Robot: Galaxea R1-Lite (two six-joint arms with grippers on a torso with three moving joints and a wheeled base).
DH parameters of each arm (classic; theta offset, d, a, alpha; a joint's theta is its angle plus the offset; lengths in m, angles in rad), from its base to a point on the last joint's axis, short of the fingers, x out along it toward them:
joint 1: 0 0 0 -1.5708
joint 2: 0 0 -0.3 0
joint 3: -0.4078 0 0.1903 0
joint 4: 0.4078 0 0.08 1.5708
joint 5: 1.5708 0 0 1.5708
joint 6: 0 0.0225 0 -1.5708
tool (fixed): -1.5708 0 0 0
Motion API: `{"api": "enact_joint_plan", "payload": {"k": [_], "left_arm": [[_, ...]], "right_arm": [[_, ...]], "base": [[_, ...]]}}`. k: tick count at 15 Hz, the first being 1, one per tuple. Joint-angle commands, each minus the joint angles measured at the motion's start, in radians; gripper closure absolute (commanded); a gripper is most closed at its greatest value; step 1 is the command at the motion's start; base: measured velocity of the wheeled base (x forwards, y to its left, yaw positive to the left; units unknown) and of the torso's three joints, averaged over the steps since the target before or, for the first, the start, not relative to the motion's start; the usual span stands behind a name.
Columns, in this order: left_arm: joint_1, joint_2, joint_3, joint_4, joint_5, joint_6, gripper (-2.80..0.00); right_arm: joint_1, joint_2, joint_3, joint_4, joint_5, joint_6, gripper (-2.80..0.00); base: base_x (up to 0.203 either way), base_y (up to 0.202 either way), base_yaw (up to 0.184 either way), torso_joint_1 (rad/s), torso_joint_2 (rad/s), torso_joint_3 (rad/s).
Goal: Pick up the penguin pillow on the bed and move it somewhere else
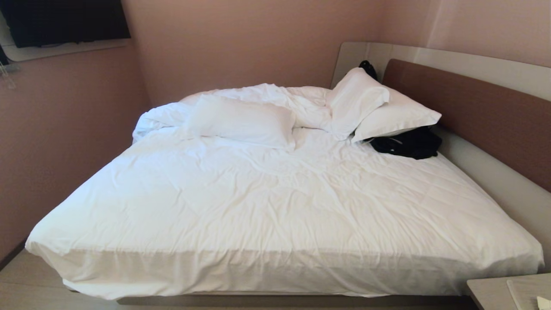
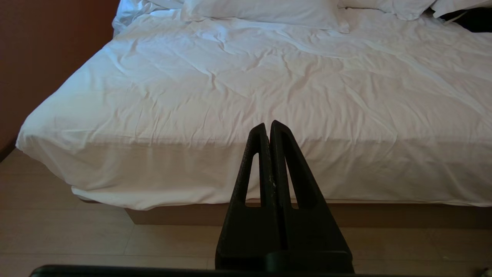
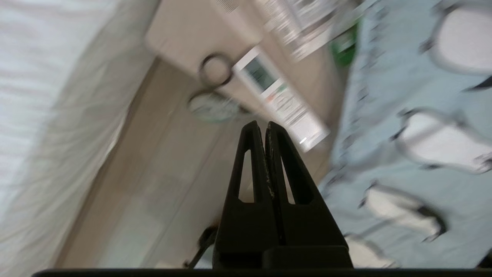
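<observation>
Penguin pillow off the bed; both grippers closed and empty.

Head view: the bed (image 1: 275, 193) carries three white pillows (image 1: 241, 120) and a black bag (image 1: 407, 143) by the headboard (image 1: 473, 112); neither arm appears. Left gripper (image 2: 268, 125) is parked before the near side of the bed, above the floor (image 2: 77, 238), fingers pressed together, holding nothing. Right gripper (image 3: 260, 125) has its fingers pressed together and grips nothing. The pillow (image 3: 415, 127) lies just beside it, next to a nightstand (image 3: 184, 34) carrying a white remote (image 3: 280, 98). Contact between pillow and nightstand cannot be determined.
</observation>
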Motion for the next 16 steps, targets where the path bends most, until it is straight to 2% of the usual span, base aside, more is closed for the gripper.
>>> {"api": "enact_joint_plan", "payload": {"k": [1,8,16], "left_arm": [[0.000,0.000,0.000,0.000,0.000,0.000,0.00],[0.000,0.000,0.000,0.000,0.000,0.000,0.00],[0.000,0.000,0.000,0.000,0.000,0.000,0.00]], "right_arm": [[0.059,-0.035,-0.010,0.146,0.001,0.158,0.00],[0.268,-0.174,0.000,0.246,0.036,0.171,0.00],[0.512,-0.491,0.016,0.337,0.096,0.185,0.00]], "base": [[0.000,0.000,0.000,0.000,0.00,0.000],[0.000,0.000,0.000,0.000,0.00,0.000],[0.000,0.000,0.000,0.000,0.00,0.000]]}}
